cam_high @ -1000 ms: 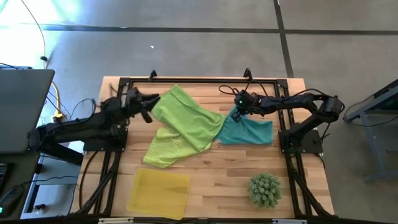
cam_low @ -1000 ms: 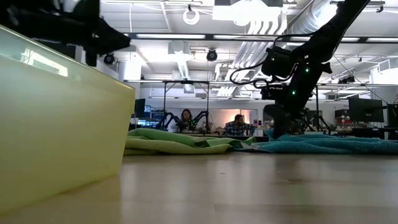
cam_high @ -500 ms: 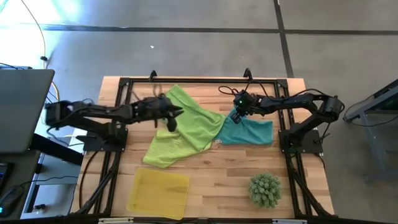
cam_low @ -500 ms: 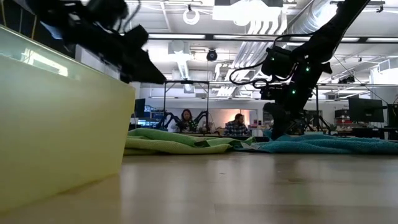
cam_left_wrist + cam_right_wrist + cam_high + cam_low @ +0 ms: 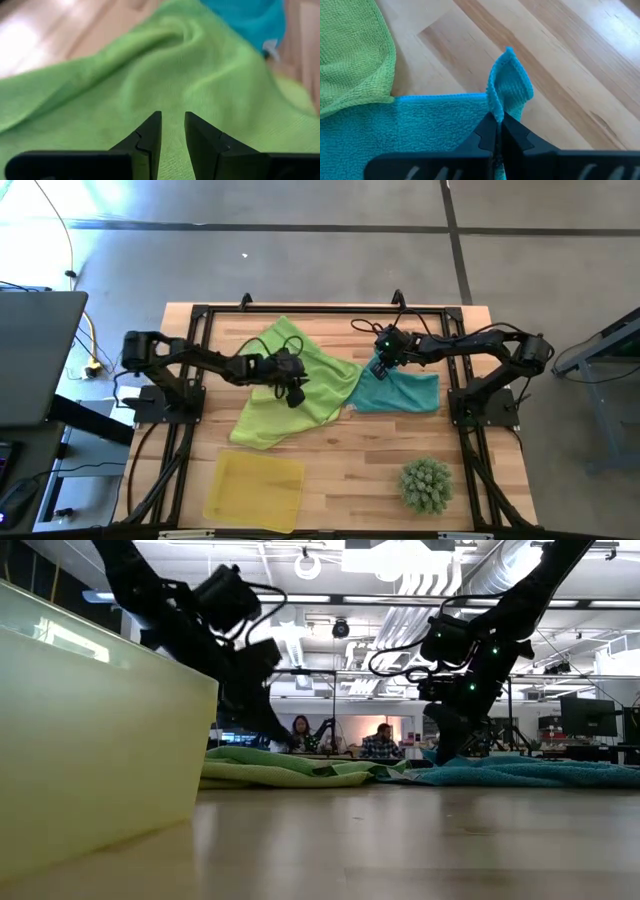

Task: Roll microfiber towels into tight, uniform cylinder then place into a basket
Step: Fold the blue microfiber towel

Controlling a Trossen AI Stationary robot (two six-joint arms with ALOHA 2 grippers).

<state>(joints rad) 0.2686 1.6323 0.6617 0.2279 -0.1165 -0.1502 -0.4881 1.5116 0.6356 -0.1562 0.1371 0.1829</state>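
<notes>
A lime-green towel (image 5: 268, 418) lies crumpled on the table's middle, and its right edge overlaps a teal towel (image 5: 412, 393). My left gripper (image 5: 295, 392) hangs just above the green towel's middle (image 5: 200, 75). It tips downward and is open by a narrow gap (image 5: 172, 119) with nothing between the fingers. My right gripper (image 5: 380, 366) is shut on the teal towel at its far left corner. The basket (image 5: 255, 490), a yellow translucent tray, stands at the near edge, left of centre, and fills the low view's left side (image 5: 100, 760). My right gripper pinches the teal towel's far left corner between its two fingers. A small folded peak of cloth (image 5: 509, 80) stands up past the fingertips. The fingers slant down from the table's right side. That corner is raised a little, and the rest of the towel (image 5: 420, 125) lies flat on the table.
A green spiky ball-shaped plant (image 5: 427, 485) sits near the front right corner. Black frame rails (image 5: 300, 308) run along the table's far and side edges. Bare wood (image 5: 350, 450) lies between the towels and the basket. People sit in the room behind (image 5: 380, 743).
My left gripper has swung from the table's far left toward the right and down, over the green towel, tipping its fingers downward. The towels lie as before.
</notes>
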